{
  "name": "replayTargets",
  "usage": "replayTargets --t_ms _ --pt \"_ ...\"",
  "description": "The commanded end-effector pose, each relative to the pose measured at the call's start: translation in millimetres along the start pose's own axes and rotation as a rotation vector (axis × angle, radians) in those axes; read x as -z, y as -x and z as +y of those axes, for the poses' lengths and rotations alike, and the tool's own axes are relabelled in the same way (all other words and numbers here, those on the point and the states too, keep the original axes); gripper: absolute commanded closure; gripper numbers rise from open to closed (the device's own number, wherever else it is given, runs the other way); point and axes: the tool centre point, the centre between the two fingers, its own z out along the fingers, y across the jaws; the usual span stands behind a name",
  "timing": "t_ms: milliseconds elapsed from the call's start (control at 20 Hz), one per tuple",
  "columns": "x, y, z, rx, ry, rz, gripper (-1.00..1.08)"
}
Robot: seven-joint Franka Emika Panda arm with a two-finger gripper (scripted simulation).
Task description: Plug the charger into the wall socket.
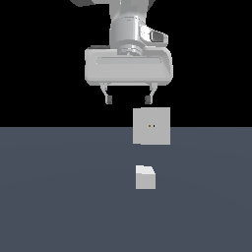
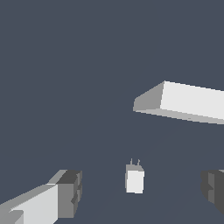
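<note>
1. The gripper is seen high above the floor, its fingers spread wide apart and nothing held between them; in the wrist view the two fingertips sit at opposite edges of the picture with the charger on the floor between.
2. The charger rests on the floor, apart from everything else, in front of the wall socket in the exterior view and slightly toward that view's left of the panel's centre.
3. In the wrist view two thin prongs are shown on the charger, on the side turned toward the socket panel — so little or no turning should be needed before insertion (a judgement only).
4. The step in hand is judged to be the approach and grasp — no contact has been made yet.
5. To do it well, the gripper should be centred over the block and lowered straight, with the pads closed on the two plain side faces, so that the prong face is left clear.
6. The grasp should be kept square, since a tilted block would leave the prongs misaligned with the two tiny dots at the panel's centre.
</note>
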Motion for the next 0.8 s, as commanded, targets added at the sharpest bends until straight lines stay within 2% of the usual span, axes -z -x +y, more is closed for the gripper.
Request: replayTargets --t_ms 0,350,750 --pt "0 0 0 0.000 0.000 0.000 -0.92" --pt "-4 4 1 -0.003 0.000 0.012 -0.92" --pt "-17 19 5 -0.014 0.001 0.055 -0.92"
